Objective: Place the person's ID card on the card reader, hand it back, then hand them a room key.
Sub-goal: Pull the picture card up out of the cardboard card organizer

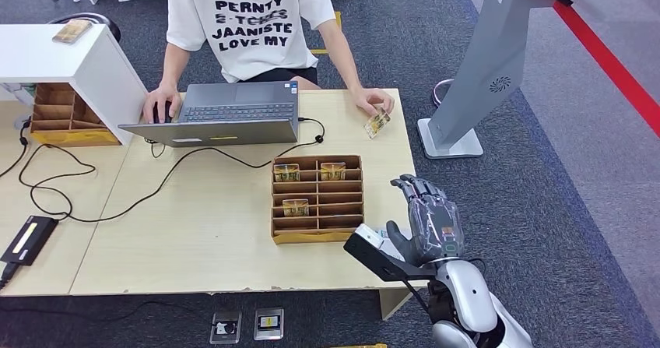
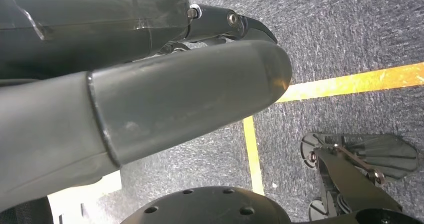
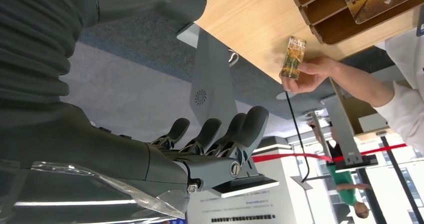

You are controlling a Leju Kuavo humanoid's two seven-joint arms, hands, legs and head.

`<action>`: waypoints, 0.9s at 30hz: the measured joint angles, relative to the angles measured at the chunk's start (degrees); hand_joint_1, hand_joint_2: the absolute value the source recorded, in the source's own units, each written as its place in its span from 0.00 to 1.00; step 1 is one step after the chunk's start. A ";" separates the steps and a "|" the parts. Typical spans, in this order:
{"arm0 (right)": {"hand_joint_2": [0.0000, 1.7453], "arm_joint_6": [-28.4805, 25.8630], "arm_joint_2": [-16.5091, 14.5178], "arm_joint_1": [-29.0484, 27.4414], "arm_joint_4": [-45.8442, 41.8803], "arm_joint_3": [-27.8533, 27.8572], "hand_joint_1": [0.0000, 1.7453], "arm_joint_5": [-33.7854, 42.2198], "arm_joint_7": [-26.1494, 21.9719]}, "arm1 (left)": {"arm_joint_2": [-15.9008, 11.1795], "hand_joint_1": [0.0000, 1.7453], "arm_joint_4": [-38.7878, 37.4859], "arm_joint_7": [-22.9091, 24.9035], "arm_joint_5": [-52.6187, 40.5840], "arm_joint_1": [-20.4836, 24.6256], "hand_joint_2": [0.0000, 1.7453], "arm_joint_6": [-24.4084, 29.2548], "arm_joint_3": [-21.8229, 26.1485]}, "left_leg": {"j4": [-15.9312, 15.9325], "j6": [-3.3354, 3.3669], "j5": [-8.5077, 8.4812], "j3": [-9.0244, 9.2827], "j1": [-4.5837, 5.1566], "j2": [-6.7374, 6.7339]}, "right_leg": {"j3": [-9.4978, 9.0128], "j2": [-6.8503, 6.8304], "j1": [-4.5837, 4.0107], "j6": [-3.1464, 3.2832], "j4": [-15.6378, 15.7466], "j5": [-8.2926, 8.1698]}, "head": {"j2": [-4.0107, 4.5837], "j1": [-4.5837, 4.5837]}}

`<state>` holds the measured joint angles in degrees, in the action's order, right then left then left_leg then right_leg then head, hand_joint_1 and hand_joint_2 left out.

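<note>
A person in a white T-shirt sits across the wooden table and holds a small gold-printed card at the table's far right edge. The right wrist view shows the same card pinched in the person's hand. My right hand is raised off the table's front right corner, fingers apart and holding nothing, well short of the card. A wooden tray with similar cards in its slots stands just left of that hand. My left hand hangs over the carpet, holding nothing.
An open laptop sits in front of the person, with a cable running to a flat black device at the front left. A white box and a second wooden tray are at the left. A grey kiosk stand rises to the right of the table.
</note>
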<state>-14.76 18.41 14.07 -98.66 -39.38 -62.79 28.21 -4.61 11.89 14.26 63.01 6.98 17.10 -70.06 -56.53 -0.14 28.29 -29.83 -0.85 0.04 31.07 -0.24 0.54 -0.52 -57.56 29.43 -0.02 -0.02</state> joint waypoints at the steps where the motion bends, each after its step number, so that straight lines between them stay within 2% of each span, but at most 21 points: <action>1: 1.00 -0.01 -0.02 0.00 0.01 -0.03 0.30 0.09 0.05 | -0.01 0.00 0.00 -0.01 -0.16 0.00 0.00 -0.07 -0.01 | 0.00 0.00 0.00 0.00 0.00 0.00 | 0.00 0.00 0.00 0.00 0.00 0.00 | 0.00 0.00; 20: 1.00 0.00 -0.83 0.53 1.42 -1.46 0.33 0.72 -0.65 | -0.15 0.00 0.00 -0.08 -1.20 0.02 0.00 -0.68 -0.16 | 0.00 0.00 0.00 -0.02 0.00 0.00 | 0.00 0.00 0.00 0.00 0.00 0.00 | 0.00 0.01; 27: 1.00 -0.12 -2.03 2.05 2.92 -2.32 0.30 1.13 -1.58 | -0.15 0.00 0.00 -0.08 -0.87 0.03 0.00 -0.58 -0.15 | 0.00 0.00 0.00 -0.02 0.00 0.00 | 0.00 -0.02 0.00 0.00 -0.01 0.00 | 0.00 0.00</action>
<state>-14.88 16.38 16.12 -95.74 -41.70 -61.66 26.62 -4.76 11.89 14.19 62.14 7.01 16.51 -70.20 -56.53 -0.14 28.29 -29.86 -0.85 0.04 31.07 -0.26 0.54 -0.52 -57.56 29.43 -0.02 -0.02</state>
